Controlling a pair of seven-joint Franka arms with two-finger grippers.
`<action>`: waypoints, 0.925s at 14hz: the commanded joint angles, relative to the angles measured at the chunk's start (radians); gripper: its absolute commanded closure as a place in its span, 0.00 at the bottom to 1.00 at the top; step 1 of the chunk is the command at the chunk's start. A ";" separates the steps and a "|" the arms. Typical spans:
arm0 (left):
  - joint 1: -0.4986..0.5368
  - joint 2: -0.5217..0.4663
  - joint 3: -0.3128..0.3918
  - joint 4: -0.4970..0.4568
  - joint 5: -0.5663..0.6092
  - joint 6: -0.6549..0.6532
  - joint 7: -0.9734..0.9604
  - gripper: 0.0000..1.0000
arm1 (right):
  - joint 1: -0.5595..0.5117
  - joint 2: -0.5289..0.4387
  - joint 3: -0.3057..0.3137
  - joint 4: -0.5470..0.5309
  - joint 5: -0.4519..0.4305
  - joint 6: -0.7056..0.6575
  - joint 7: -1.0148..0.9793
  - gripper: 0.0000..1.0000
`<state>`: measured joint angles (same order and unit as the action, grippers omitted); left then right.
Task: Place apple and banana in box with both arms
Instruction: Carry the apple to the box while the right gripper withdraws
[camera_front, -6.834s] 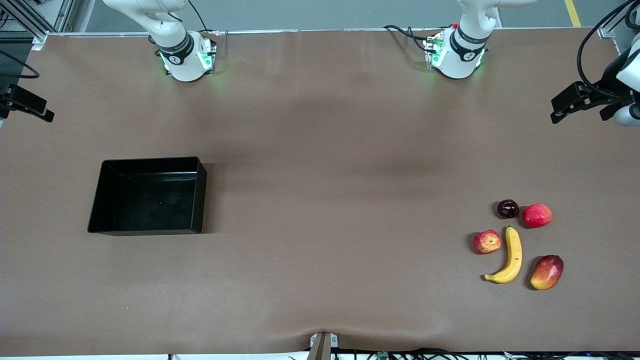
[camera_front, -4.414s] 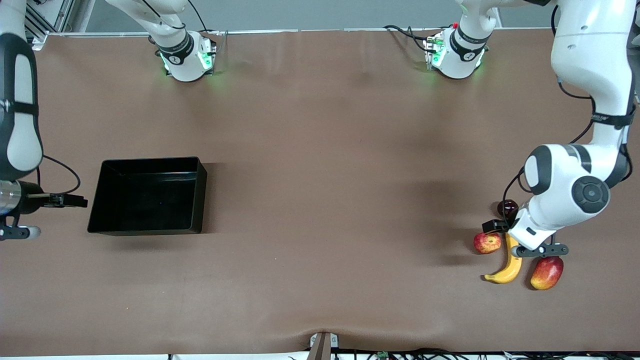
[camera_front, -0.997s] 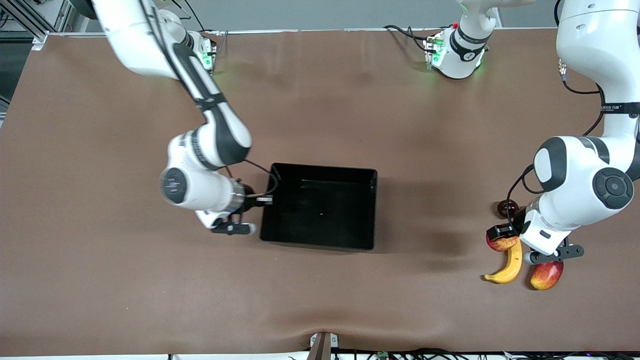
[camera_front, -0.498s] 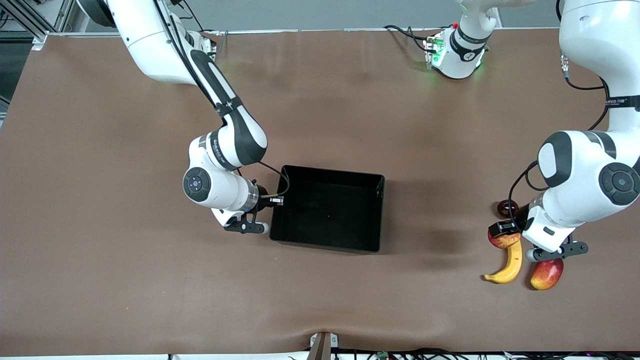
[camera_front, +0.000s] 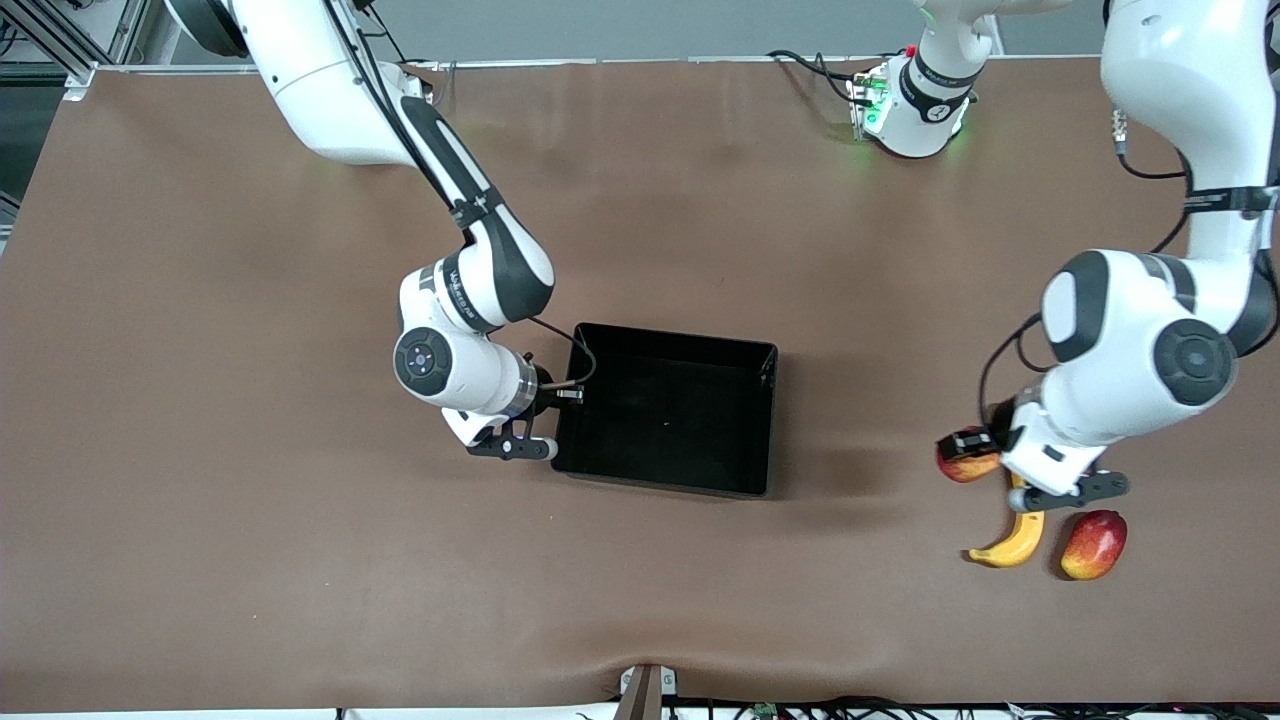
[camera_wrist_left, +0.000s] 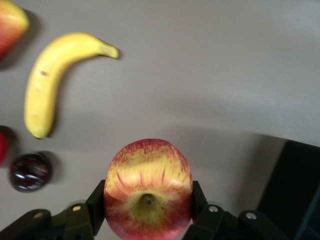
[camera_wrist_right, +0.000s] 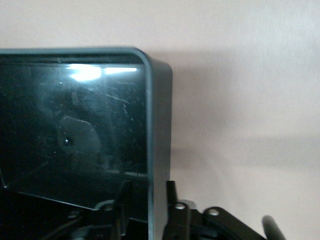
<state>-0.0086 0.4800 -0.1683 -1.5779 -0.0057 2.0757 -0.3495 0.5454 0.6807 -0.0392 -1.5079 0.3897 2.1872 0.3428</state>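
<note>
My left gripper (camera_front: 972, 452) is shut on the apple (camera_front: 962, 467) and holds it above the table, beside the banana (camera_front: 1018, 535). In the left wrist view the streaked apple (camera_wrist_left: 148, 187) sits between both fingers of the left gripper (camera_wrist_left: 148, 206), stem dimple toward the camera, and the banana (camera_wrist_left: 50, 80) lies on the table below. My right gripper (camera_front: 562, 396) is opening around the wall of the black box (camera_front: 768, 420) at the end toward the right arm. In the right wrist view the right gripper (camera_wrist_right: 150, 202) has one finger on each side of the box wall (camera_wrist_right: 159, 125). The box is empty.
A red-yellow mango (camera_front: 1092, 543) lies beside the banana, toward the left arm's end; it also shows in the left wrist view (camera_wrist_left: 10, 25). A dark round fruit (camera_wrist_left: 31, 171) lies near the banana's other tip. Both arm bases stand along the table edge farthest from the front camera.
The right gripper has dragged the box further toward the left arm's end. The left gripper has risen with the apple and shifted toward the box, away from the banana.
</note>
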 joint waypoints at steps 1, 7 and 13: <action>-0.052 -0.024 -0.011 -0.030 -0.008 -0.023 -0.090 1.00 | -0.007 -0.010 -0.007 0.096 -0.064 -0.061 0.012 0.00; -0.213 -0.020 -0.014 -0.013 -0.004 -0.023 -0.328 1.00 | -0.163 -0.100 -0.010 0.278 -0.104 -0.434 0.004 0.00; -0.352 0.026 -0.016 -0.004 0.042 -0.005 -0.485 1.00 | -0.301 -0.280 -0.010 0.262 -0.195 -0.566 -0.184 0.00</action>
<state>-0.3431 0.4872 -0.1906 -1.5912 0.0118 2.0648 -0.8074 0.2973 0.4570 -0.0674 -1.2135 0.2319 1.6479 0.2267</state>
